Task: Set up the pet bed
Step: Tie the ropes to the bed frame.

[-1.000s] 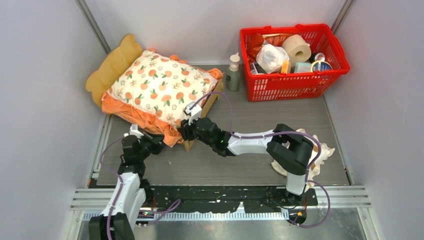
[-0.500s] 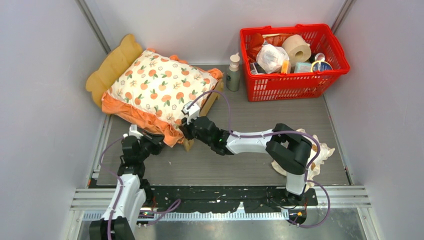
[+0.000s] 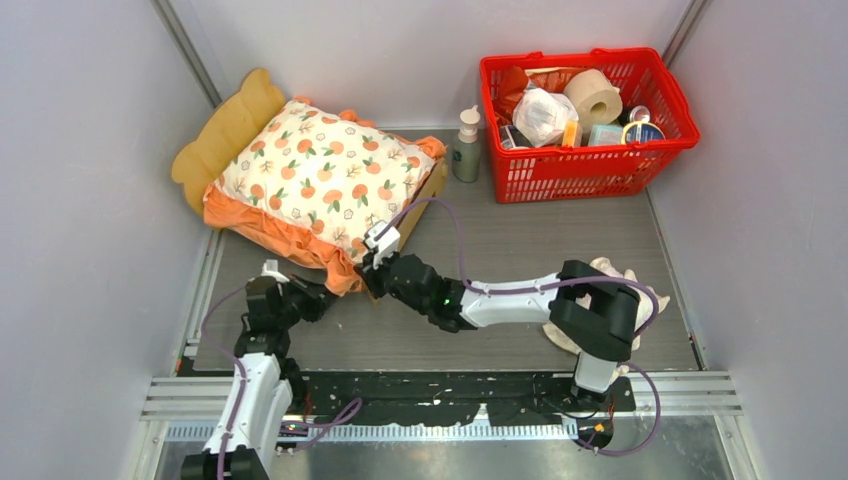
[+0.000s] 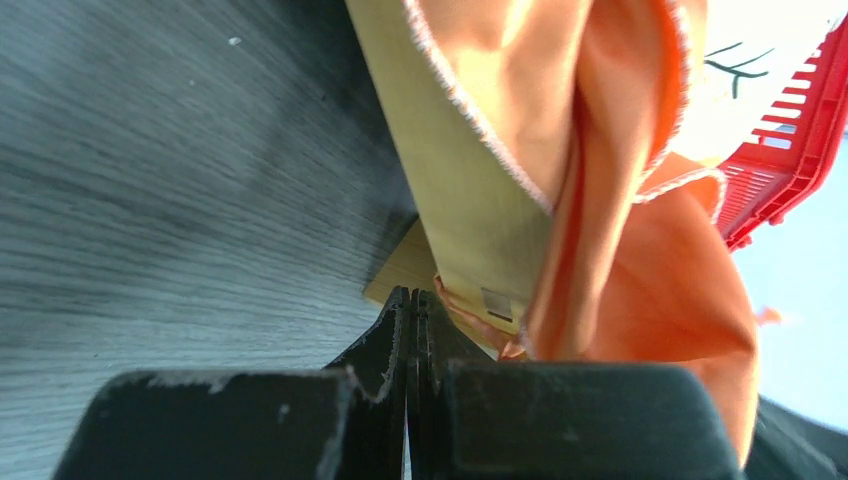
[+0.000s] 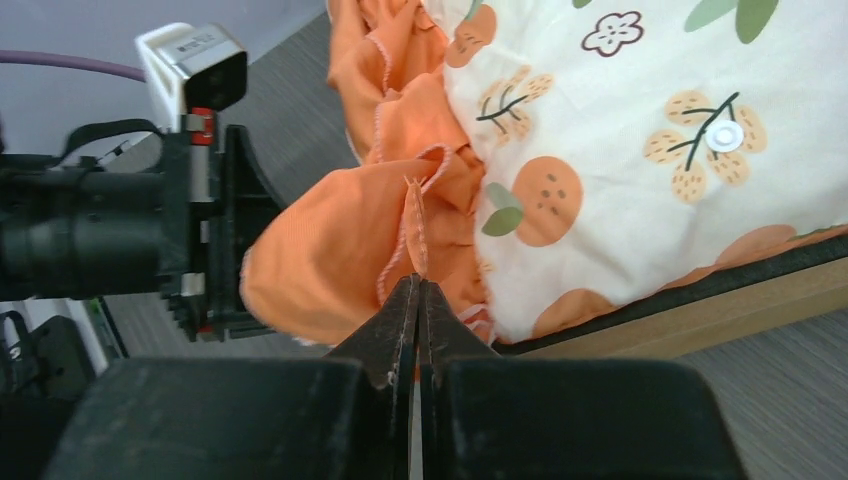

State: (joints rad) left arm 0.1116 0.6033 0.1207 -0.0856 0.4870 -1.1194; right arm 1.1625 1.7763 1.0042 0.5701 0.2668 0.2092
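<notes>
The pet bed (image 3: 228, 128) stands at the back left, its wavy light-wood headboard toward the wall. An orange-print cushion (image 3: 325, 175) with orange ruffles lies on it. My right gripper (image 3: 371, 268) is at the bed's near corner, shut on the hem of the orange ruffle (image 5: 330, 255), which runs into its tips (image 5: 418, 285). The wooden side rail (image 5: 720, 310) shows under the cushion (image 5: 620, 110). My left gripper (image 3: 312, 296) is shut and holds nothing; it sits low beside the bed's wooden foot (image 4: 455, 190), under the hanging ruffle (image 4: 620, 220), with its tips (image 4: 412, 300) short of the frame corner.
A red basket (image 3: 600, 172) full of household items stands at the back right, with a pump bottle (image 3: 466, 145) to its left. A cream frilled pillow (image 3: 640, 300) lies at the right, partly hidden behind my right arm. Grey walls close in both sides.
My right gripper has closed on the ruffle hem and drawn slightly toward the near edge. The left arm has shifted a little nearer, still shut.
</notes>
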